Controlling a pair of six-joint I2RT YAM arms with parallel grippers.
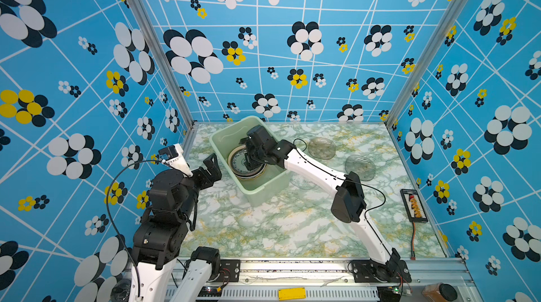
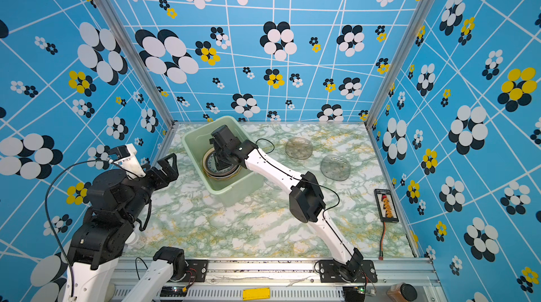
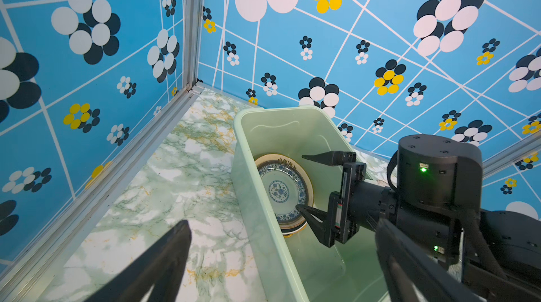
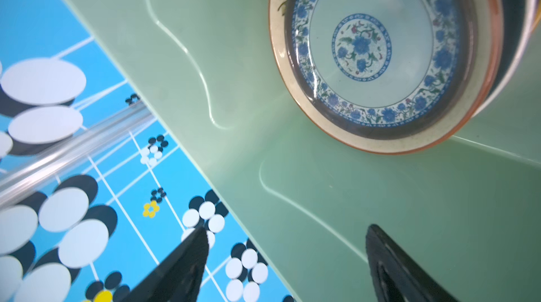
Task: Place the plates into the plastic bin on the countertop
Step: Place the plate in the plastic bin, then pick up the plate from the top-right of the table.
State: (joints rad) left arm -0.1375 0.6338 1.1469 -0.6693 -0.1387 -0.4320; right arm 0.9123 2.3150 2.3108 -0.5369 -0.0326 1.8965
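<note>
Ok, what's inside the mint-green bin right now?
In the bin, a stack: blue-floral plate on top, nested in a cream brown-rimmed plate, open right gripper above it. Lower plates show only edges; their number is covered.

Outstretched right end effector (image 3: 300,182), jaws apart (empty), tucked-back left end effector (image 1: 213,165), jaws wide.

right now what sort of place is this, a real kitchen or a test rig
Most likely a robot test booth, not a real kitchen: flowered printed walls on metal posts, two robot arms bolted to a front rail, and a marbled countertop holding a bin of plates.
</note>
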